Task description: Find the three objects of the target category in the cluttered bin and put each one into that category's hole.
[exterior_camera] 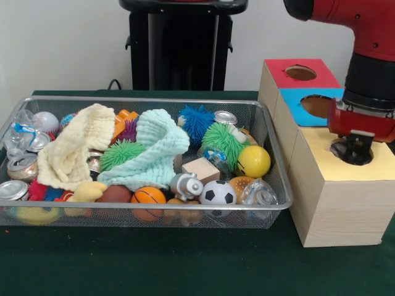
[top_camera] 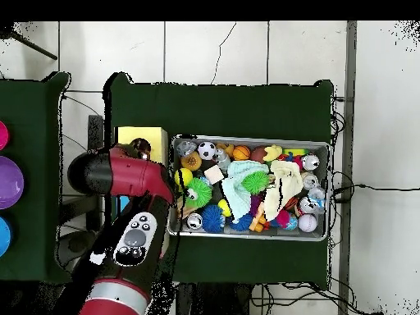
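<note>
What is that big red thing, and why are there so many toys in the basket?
The red thing is a robot arm. At its end is a gripper, a kind of hand, and it hangs right over the round hole in the yellow-topped box. The gripper is closed, but I cannot see whether it is holding anything. One picture is taken from across the table, facing the robot. The other looks straight down from above, so there the arm comes in from the bottom. On the green table sits a wire basket full of balls, cans, spiky toys, a wooden block and two soft cloths, one pale yellow and one mint green. Beside the yellow box stand a blue-topped box and a red-topped box, each with a hole.
</note>
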